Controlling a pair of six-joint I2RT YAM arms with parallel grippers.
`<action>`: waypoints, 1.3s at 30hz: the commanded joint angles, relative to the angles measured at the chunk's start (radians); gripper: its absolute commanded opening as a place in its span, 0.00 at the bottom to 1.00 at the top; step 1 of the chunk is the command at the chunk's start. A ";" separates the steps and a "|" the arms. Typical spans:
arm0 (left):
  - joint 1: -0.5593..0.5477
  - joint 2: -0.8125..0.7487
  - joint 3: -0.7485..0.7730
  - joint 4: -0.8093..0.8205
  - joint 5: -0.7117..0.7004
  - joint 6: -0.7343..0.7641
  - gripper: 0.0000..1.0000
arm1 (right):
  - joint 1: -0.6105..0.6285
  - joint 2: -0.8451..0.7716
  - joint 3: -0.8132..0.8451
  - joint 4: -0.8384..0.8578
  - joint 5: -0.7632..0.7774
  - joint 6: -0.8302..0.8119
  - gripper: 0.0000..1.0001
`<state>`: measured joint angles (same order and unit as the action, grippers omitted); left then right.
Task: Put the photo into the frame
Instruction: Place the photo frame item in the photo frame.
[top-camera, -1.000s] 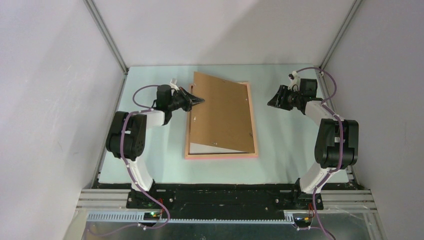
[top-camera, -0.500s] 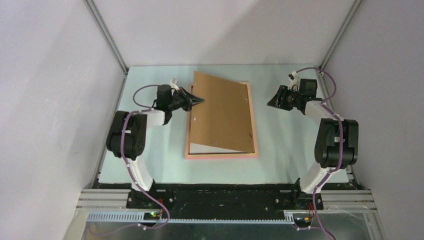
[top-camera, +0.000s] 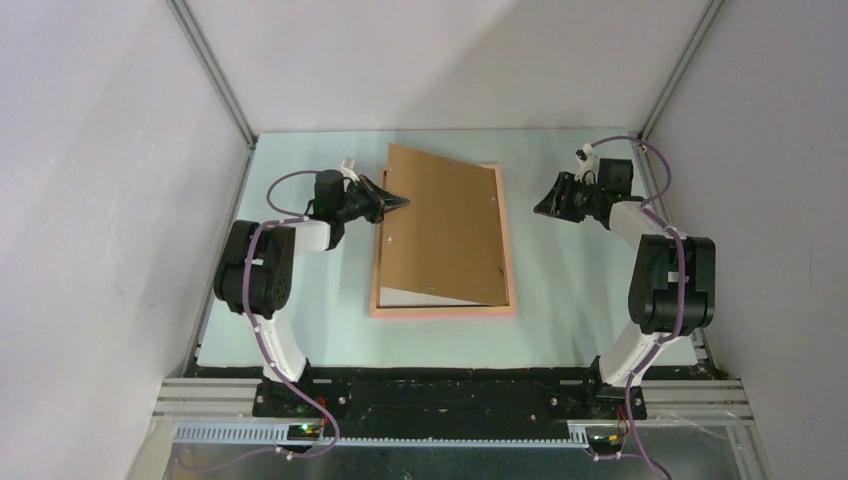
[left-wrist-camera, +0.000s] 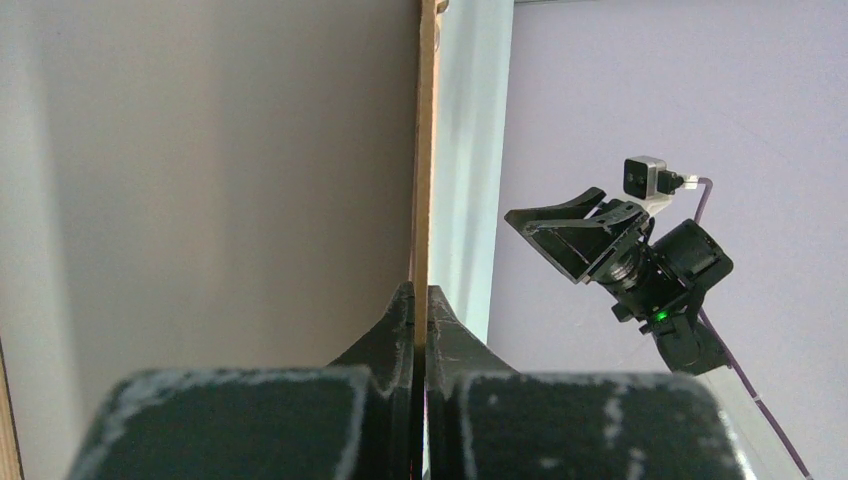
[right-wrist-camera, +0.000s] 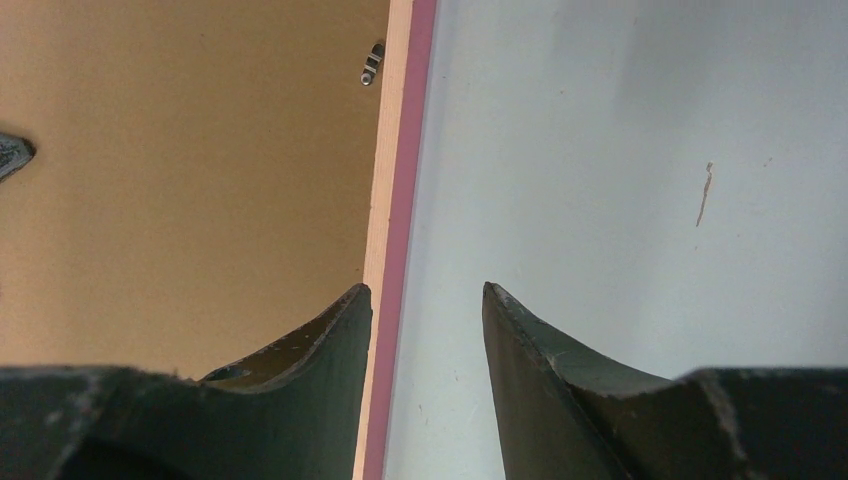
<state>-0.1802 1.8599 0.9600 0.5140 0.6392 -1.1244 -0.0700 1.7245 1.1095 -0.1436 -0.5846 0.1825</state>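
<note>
The salmon-pink frame lies flat in the middle of the table. The brown backing board lies skewed over it, its left edge lifted. My left gripper is shut on that left edge; the left wrist view shows the thin board edge pinched between the fingertips. A white sheet shows under the board's near edge; its picture side is hidden, so I cannot tell whether it is the photo. My right gripper is open and empty, over the table just right of the frame's right rail.
A small metal clip sits on the board near the frame's right rail. The pale green table is ringed by white walls with metal posts at the back corners. The right gripper shows in the left wrist view.
</note>
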 joint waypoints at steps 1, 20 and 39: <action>-0.007 -0.005 0.045 0.066 0.027 0.001 0.00 | -0.002 0.003 -0.001 0.027 -0.011 -0.012 0.49; -0.008 -0.035 0.008 0.031 -0.014 0.038 0.29 | -0.001 0.007 -0.002 0.025 -0.010 -0.013 0.49; -0.008 -0.075 -0.001 -0.092 -0.074 0.117 0.59 | -0.002 0.002 -0.001 0.021 -0.011 -0.017 0.49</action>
<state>-0.1810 1.8362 0.9554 0.4339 0.5880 -1.0527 -0.0700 1.7264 1.1095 -0.1436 -0.5846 0.1822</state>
